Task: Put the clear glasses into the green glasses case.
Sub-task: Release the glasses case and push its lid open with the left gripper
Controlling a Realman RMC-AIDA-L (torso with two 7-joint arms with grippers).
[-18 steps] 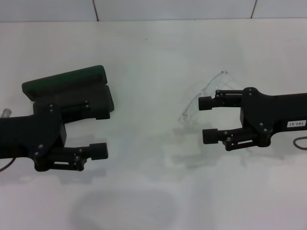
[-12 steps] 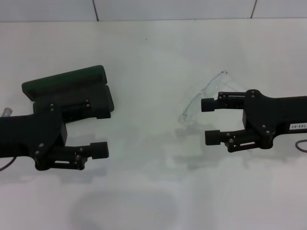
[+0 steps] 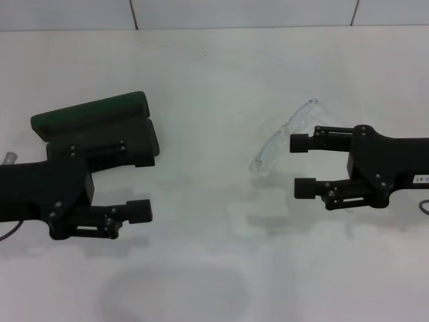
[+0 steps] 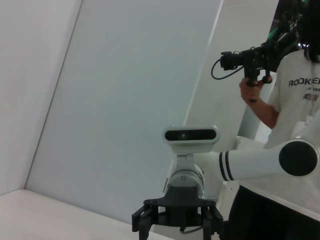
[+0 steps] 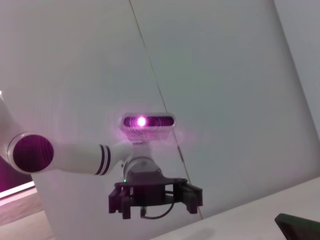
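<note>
Two hands work above one white tabletop (image 3: 214, 67). At 9 o'clock the green glasses case (image 3: 94, 127) lies open, its tray partly under the idle left hand (image 3: 137, 212), fingers apart, empty. At 3 o'clock the right hand (image 3: 300, 165) hovers released, grasping nothing, just beside the clear glasses (image 3: 285, 137), which lie toward 11 o'clock of its fingertips. They look light, slippery and springy; pinching the stiffer lens front seems safest.
</note>
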